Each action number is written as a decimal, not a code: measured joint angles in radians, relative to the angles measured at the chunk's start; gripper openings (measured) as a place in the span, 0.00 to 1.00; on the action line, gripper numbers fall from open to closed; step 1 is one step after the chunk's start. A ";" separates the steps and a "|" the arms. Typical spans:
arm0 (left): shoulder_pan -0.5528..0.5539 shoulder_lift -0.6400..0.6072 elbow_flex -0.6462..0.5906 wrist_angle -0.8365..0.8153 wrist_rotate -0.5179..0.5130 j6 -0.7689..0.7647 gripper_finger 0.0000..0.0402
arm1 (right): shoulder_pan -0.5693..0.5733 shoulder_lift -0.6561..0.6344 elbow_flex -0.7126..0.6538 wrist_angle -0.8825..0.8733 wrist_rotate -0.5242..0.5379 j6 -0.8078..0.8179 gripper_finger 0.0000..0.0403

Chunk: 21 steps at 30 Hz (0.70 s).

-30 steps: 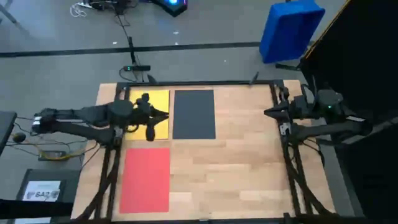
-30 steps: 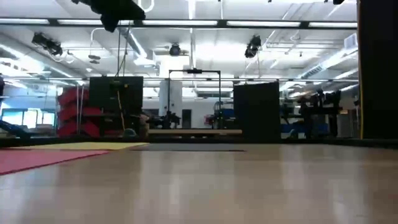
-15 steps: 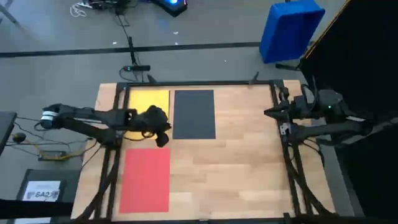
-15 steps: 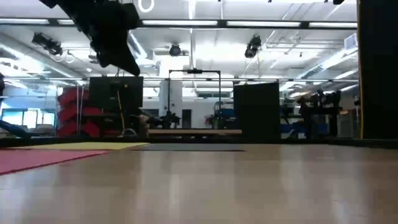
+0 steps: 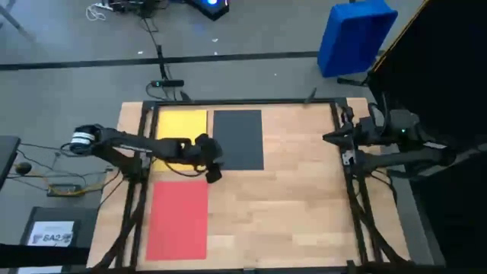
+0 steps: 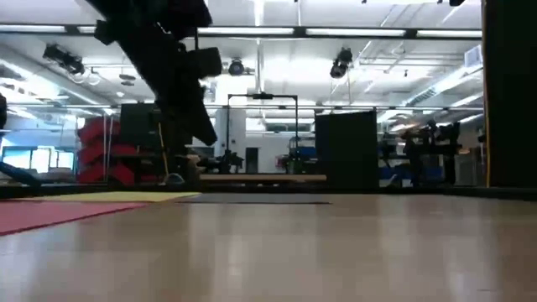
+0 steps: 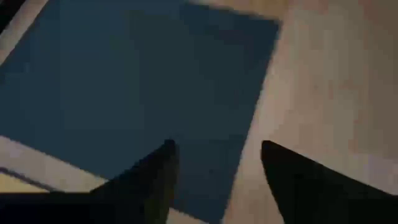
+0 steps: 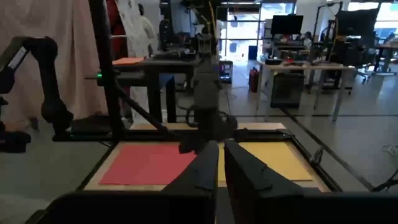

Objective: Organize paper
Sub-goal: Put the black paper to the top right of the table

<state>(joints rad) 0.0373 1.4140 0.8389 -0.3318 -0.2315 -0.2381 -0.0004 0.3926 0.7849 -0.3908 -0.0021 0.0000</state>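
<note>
Three sheets of paper lie flat on the wooden table. A yellow sheet is at the far left, a dark grey sheet lies right of it, and a red sheet is at the near left. My left gripper hangs open, tipped downward, over the dark grey sheet's near left corner. Its fingers stand on either side of that sheet's edge, above it. My right gripper waits shut at the table's right side, raised and level.
A blue plastic bin stands on the floor beyond the far right corner. A dark box with a white label sits left of the table. Bare wood fills the table's middle and right. Dark frame rails run along both sides.
My left gripper has come down and moved toward the table's right edge, from over the yellow sheet to the dark grey sheet's near left corner, tipping further downward. The sheets have not moved.
</note>
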 joint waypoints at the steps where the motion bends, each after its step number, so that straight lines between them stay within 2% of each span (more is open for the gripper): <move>1: 0.009 0.017 0.019 -0.006 0.014 0.006 0.57 | 0.000 0.000 0.000 0.000 0.000 0.000 0.00; 4: 0.034 0.071 0.095 -0.056 0.050 0.058 0.57 | 0.000 0.000 0.000 0.000 0.000 0.000 0.00; 12: 0.084 0.243 0.350 -0.326 0.069 0.216 0.57 | 0.000 0.000 0.000 0.000 0.000 0.000 0.00; 16: 0.098 0.314 0.410 -0.350 0.073 0.290 0.57 | 0.000 0.000 0.000 0.000 0.000 0.000 0.00; 21: 0.130 0.397 0.437 -0.379 0.145 0.317 0.57 | 0.000 0.000 0.000 0.000 0.000 0.000 0.00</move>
<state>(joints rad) 0.1673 1.8115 1.2754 -0.7111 -0.0864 0.0788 -0.0006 0.3927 0.7849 -0.3904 -0.0018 0.0002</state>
